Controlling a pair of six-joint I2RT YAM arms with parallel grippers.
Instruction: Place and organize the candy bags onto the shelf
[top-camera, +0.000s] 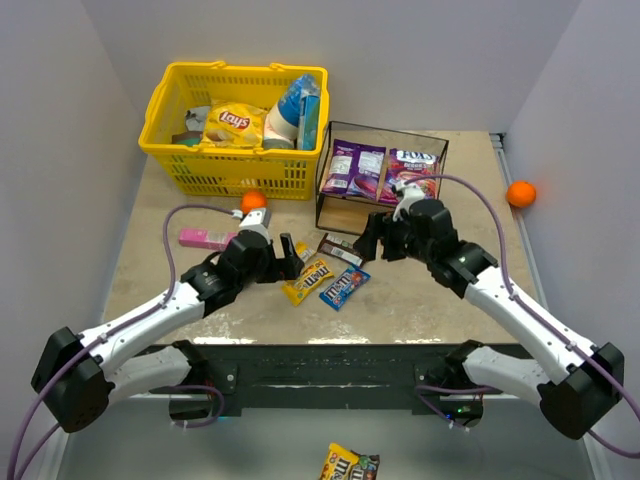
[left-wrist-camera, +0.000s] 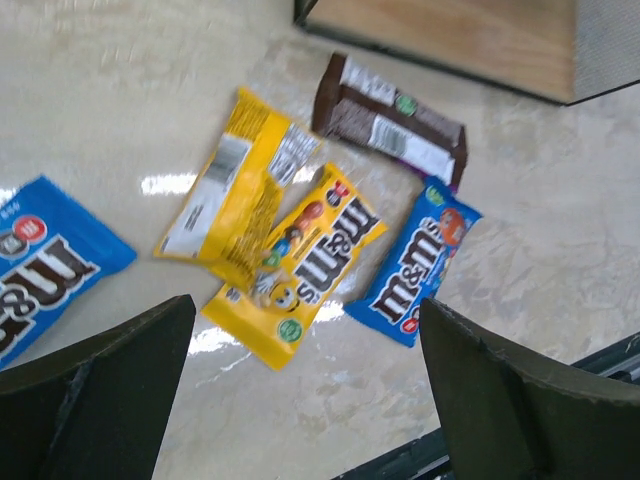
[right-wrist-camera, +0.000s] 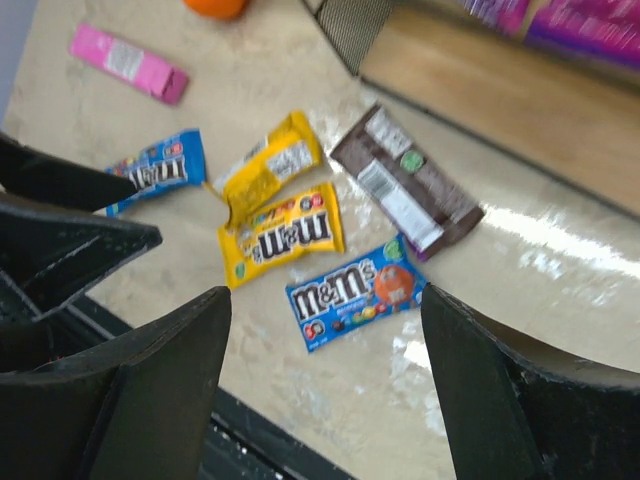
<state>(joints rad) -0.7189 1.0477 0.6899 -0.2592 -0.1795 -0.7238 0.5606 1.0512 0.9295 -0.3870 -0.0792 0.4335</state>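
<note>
The left gripper (left-wrist-camera: 307, 310) and right gripper (right-wrist-camera: 325, 295) are held spread, empty. The glossy blue candy packet (right-wrist-camera: 355, 292) in front of the black-framed wooden shelf (top-camera: 350, 213) is best pinched by one edge.

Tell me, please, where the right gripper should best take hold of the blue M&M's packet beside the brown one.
Come straight down with the right gripper and pinch the blue packet across its short width, near the end away from the brown packet. It lies flat and face up, and that end looks clear.
</note>
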